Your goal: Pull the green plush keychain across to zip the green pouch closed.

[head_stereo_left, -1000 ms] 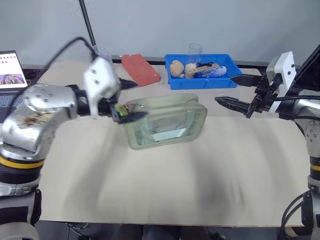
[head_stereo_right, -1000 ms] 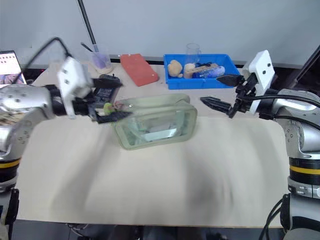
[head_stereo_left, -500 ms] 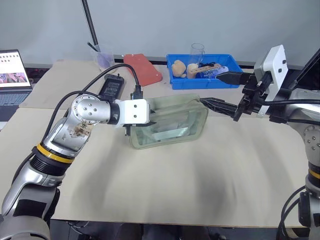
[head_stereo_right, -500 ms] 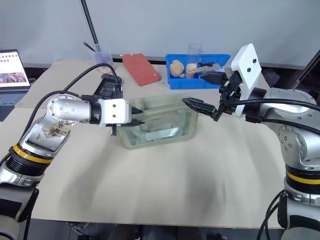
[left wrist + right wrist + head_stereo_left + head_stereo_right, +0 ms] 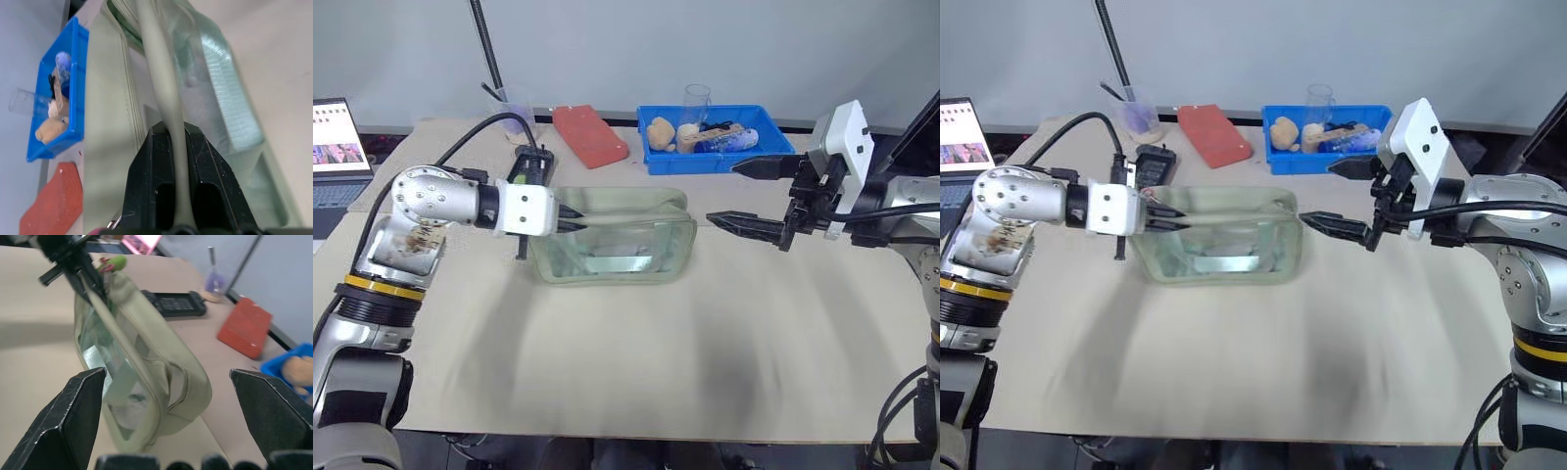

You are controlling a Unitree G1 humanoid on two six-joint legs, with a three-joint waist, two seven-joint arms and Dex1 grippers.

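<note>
Keychain [image 5: 111,262]: bright green fuzz with a pink bit, at the pouch's zipper end nearest the left tool; seen in the upper left of the right wrist view, just beside the black fingers there.
Pouch [image 5: 612,235]: pale green, lying in the middle of the desk [image 5: 636,362], clear window facing up and forward, top edge toward the back.
Left tool [image 5: 1167,217]: pressed together, pinching a thin pale-green strip along the pouch's top edge, clear in the left wrist view; apparently a strap or rim, not the plush charm.
Right tool [image 5: 749,194]: spread wide, hanging just off the pouch's right end, touching nothing.
Step in hand: likely bracing the pouch before the pull.
Doing it well: keep one end pinned firmly; take the charm itself or its cord, not the fabric; draw straight along the zipper line, low and steady, so the pouch does not slide or buckle.
Risk: soft wall may fold under a sideways tug.
Around: red case [image 5: 590,135] and blue bin [image 5: 717,157] behind, near the desk's far edge.
</note>
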